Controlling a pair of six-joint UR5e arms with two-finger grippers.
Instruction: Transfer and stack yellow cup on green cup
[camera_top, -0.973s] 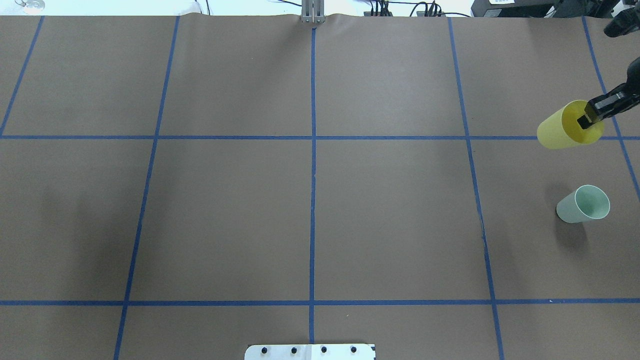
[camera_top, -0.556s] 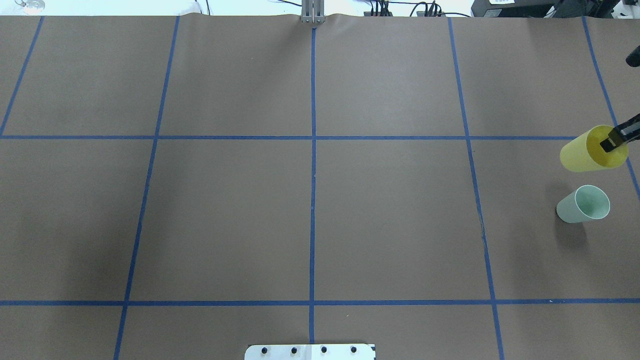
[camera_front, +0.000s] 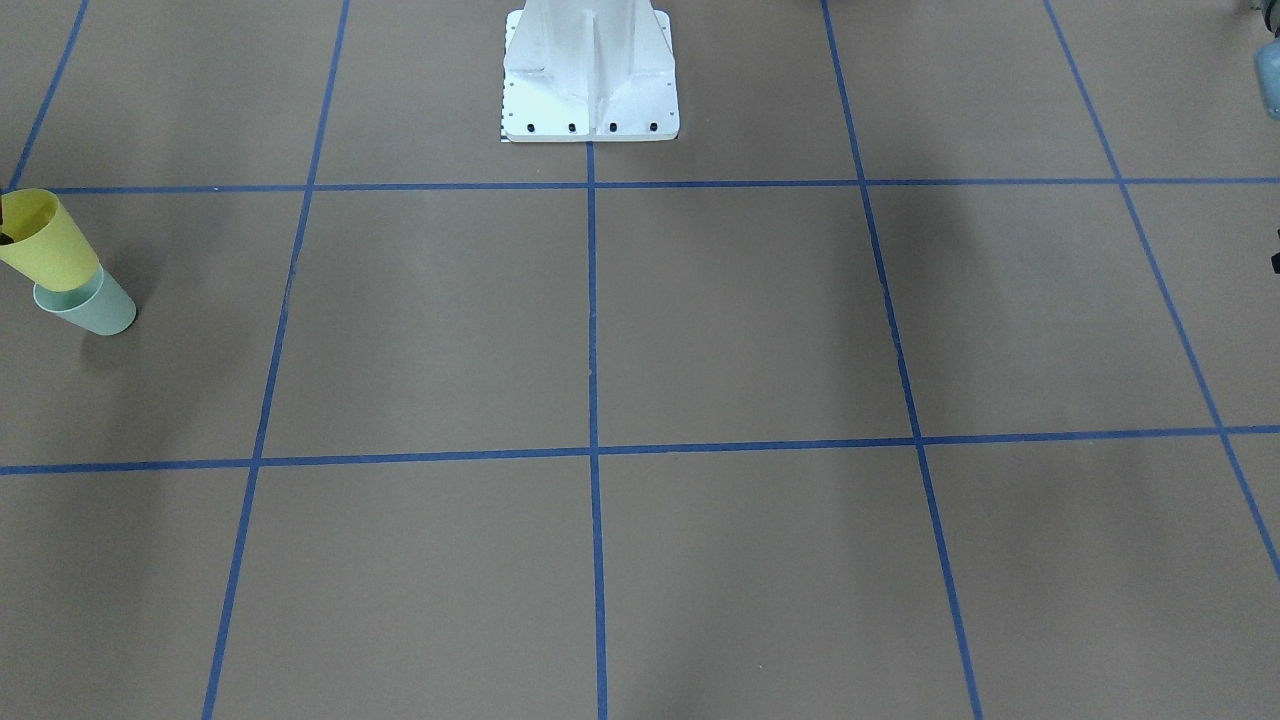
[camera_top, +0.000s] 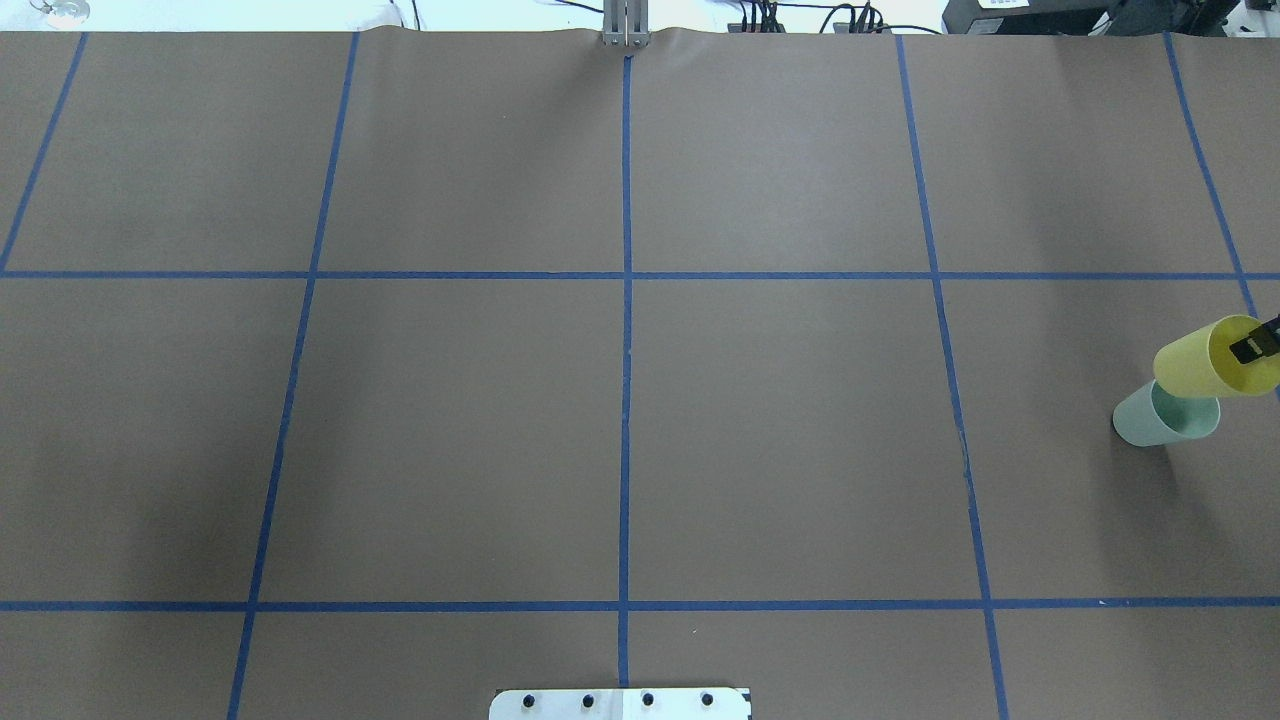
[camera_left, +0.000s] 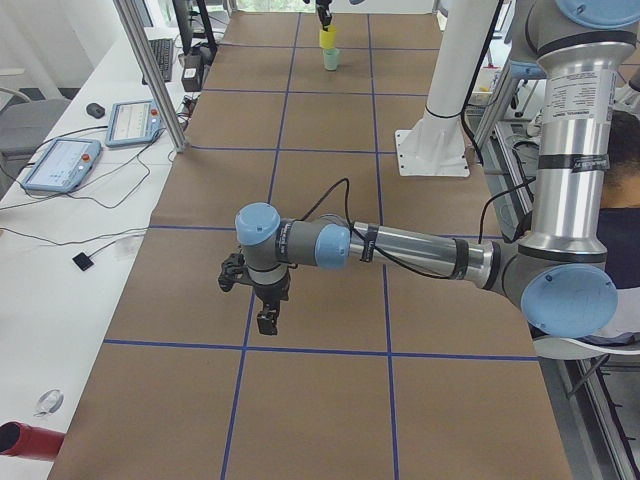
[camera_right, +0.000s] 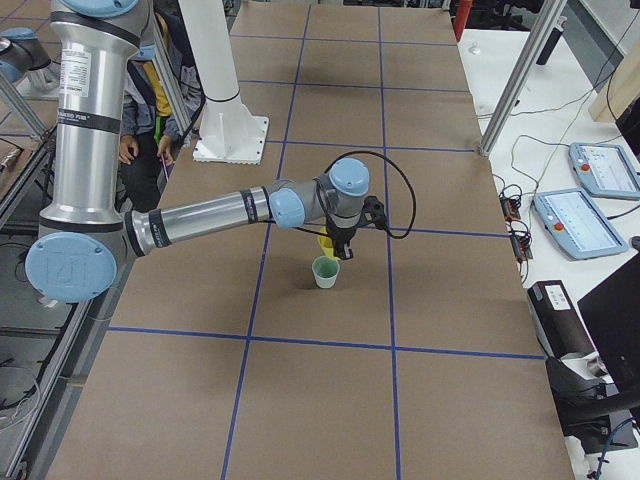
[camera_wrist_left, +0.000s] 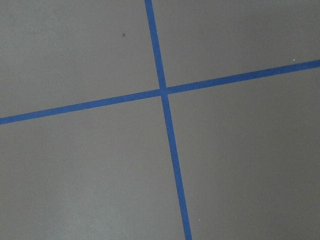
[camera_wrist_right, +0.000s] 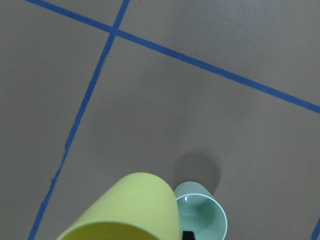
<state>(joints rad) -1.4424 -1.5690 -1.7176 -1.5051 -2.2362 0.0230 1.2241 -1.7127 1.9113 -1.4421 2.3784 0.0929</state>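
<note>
Overhead exterior, right gripper (camera_top: 1258, 344) holds yellow cup (camera_top: 1195, 372)

The yellow cup (camera_top: 1197, 370) is a small bright plastic tumbler, wider at the rim. It is up in the air, mouth upward and leaning, its base just over the mouth of the green cup (camera_top: 1163, 421). I cannot tell if they touch. The green cup is pale mint with the same shape. It stands upright on the table (camera_top: 800, 450) near the right end.
</note>
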